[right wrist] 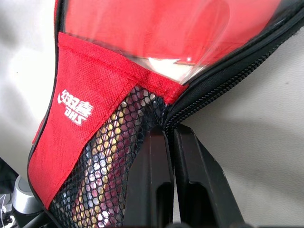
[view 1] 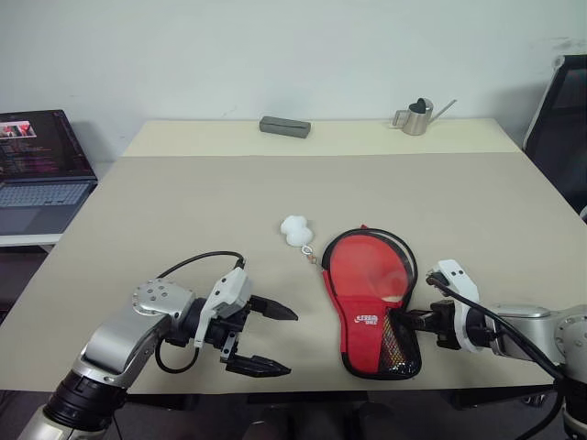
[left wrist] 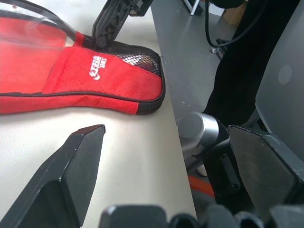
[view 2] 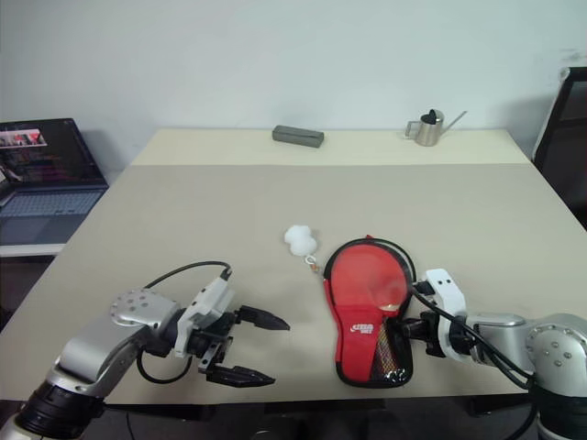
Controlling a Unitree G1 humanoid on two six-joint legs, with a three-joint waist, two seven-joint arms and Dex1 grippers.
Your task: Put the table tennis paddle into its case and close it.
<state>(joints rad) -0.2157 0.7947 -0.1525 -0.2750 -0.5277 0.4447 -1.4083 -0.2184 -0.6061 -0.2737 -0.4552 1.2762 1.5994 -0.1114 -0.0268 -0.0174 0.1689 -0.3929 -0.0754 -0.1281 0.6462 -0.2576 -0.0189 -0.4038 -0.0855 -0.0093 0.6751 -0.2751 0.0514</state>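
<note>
Paddle (view 1: 369, 268) lies inside the red case (view 1: 365, 316) near the desk's (view 1: 183, 202) front edge, its face showing under clear film. The right hand (view 1: 420, 323), fingers nearly together, pinches the case's zipper edge by the mesh pocket. The left hand (view 1: 260, 337) hovers wide, empty, left of the case. A white fluffy charm (view 1: 295, 230) rests just beyond.

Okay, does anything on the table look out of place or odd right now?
Nothing spilled or damaged. One thing stands out: the case lies pinched at its zipped edge by the right gripper, with the white fluffy charm trailing loose on the table. The left gripper hangs open, apart from the case.
</note>
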